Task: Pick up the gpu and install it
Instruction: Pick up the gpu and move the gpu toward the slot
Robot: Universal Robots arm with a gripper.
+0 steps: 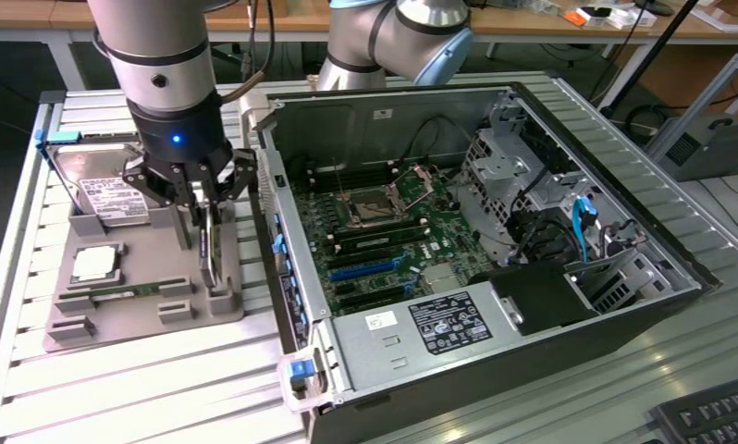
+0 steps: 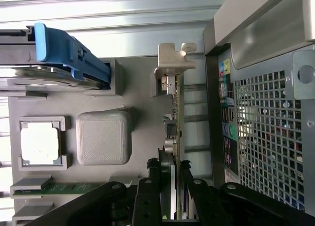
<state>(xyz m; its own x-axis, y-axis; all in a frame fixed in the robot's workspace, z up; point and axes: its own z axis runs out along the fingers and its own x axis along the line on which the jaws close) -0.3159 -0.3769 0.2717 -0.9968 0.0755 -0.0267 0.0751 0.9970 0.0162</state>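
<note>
The gpu [image 1: 210,252] is a thin dark card with a silvery bracket [image 2: 172,63]. It stands on edge in a slot at the exterior view's right side of the grey holder tray [image 1: 135,319]. My gripper [image 1: 203,215] hangs straight over it, with its black fingers [image 2: 153,179] closed against both faces of the gpu [image 2: 175,120] near its upper edge. The card's lower edge still seems to sit in the holder. The open computer case [image 1: 468,231] lies to the exterior view's right, its motherboard [image 1: 394,236] and blue slots [image 1: 362,270] exposed.
The holder tray also carries a hard drive [image 1: 104,194] in a blue caddy [image 2: 69,53], a processor [image 1: 94,264] and a green memory stick [image 1: 122,291]. The case's rear wall [image 2: 266,127] stands close beside the card. A keyboard [image 1: 715,416] lies at the near right.
</note>
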